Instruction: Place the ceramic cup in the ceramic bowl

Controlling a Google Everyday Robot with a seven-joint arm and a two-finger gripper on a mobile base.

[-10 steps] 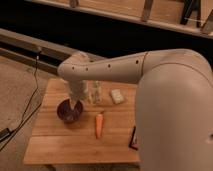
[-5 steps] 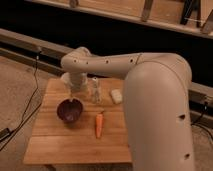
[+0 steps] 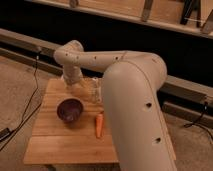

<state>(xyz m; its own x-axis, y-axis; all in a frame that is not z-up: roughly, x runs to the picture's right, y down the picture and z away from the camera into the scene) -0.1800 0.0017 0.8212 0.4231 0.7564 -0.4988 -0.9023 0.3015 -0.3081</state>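
The dark maroon ceramic bowl sits on the left half of the wooden table. My gripper is at the end of the cream arm, well above the back left of the table, just behind the bowl and left of a tall pale glass-like item. The ceramic cup does not show; the wrist and gripper cover the spot behind the bowl where it could stand.
An orange carrot lies right of the bowl, pointing toward the front. My large arm covers the table's right side. A black cable hangs left of the table. A dark wall with a rail runs behind.
The arm has swung further left and back across the table, so the gripper now sits behind the bowl. The small white block is now hidden behind the arm.
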